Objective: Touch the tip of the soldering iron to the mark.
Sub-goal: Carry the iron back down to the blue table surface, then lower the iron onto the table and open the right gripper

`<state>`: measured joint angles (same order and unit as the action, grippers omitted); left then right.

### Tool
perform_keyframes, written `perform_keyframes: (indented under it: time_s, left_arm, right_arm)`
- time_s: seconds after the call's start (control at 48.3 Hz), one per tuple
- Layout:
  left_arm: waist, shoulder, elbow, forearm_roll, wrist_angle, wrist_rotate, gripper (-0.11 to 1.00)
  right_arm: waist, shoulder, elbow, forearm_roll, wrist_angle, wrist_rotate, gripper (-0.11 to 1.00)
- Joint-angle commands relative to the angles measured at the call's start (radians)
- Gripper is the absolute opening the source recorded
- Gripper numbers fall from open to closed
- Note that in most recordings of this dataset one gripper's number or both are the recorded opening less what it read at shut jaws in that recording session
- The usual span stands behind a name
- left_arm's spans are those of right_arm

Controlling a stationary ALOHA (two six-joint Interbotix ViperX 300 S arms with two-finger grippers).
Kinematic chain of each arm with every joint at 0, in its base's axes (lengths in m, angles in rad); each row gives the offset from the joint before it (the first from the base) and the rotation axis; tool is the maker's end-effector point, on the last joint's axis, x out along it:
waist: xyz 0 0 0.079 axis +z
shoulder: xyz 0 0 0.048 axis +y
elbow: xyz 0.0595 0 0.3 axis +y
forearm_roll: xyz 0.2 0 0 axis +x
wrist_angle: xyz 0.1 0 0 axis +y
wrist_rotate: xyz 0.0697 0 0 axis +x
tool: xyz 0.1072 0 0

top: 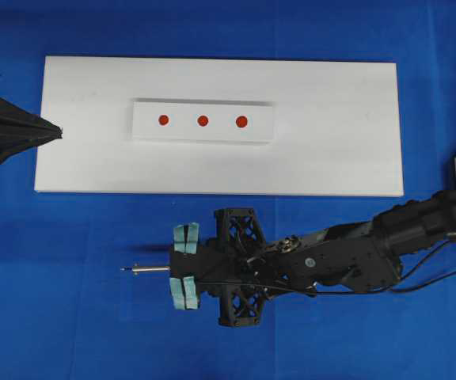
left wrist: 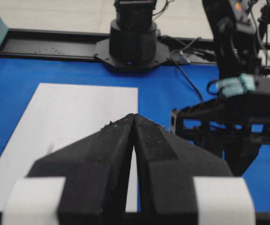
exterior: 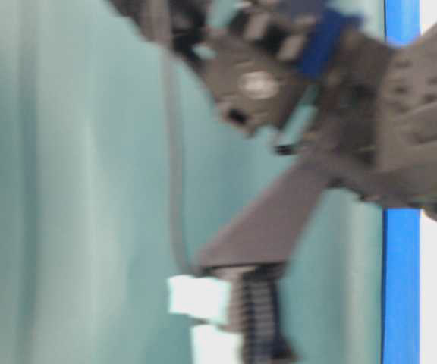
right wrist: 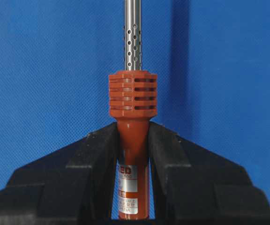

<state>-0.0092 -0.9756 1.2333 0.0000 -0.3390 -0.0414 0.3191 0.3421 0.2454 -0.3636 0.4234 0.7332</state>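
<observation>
Blue cloth (top: 70, 317) covers the table on every side of the right claw (top: 182, 269), leaving open room ahead of its tips and to both sides of them; the only edge close by is the long near edge of the white board (top: 339, 158), which runs beside the claw across a strip of bare cloth. On that board, well off to the side of the claw and a little ahead of it, lies a smaller white strip (top: 204, 121) with three red dots (top: 203, 121) in a row. Past the far short end of the board the left claw (top: 54, 131) rests with its point just at the board's edge, its two black fingers (left wrist: 102, 159) pressed together on nothing. The right claw pinches the soldering iron (right wrist: 132, 154) by its orange-red handle, one black finger (right wrist: 86, 164) against each side of the handle just behind the ribbed collar, with a white label showing between them. The iron lies roughly level over the cloth and points straight out from the claw. Its silver shaft (top: 153, 270) is slim, with small holes near the collar, and ends in the thin dark tip (top: 123, 270), which sits over bare blue cloth well ahead of the claw, apart from the board and the dots. The table-level view is too blurred to add anything.
</observation>
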Motion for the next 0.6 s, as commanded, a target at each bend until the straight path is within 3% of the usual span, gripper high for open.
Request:
perform_keyframes:
  time_s: [0.0, 0.186, 0.58]
  left_arm:
    - [-0.002, 0.005, -0.009, 0.002, -0.006, 0.0, 0.0]
    - [-0.002, 0.003, -0.009, 0.002, -0.006, 0.0, 0.0]
    - [-0.002, 0.005, -0.009, 0.002, -0.003, 0.0, 0.0]
  right_arm:
    - [-0.005, -0.002, 0.006, 0.0, -0.058, 0.002, 0.06]
    - [-0.003, 0.02, 0.02, 0.0, -0.13, 0.0, 0.06]
    - [-0.009, 0.031, 0.028, 0.0, -0.144, 0.003, 0.07]
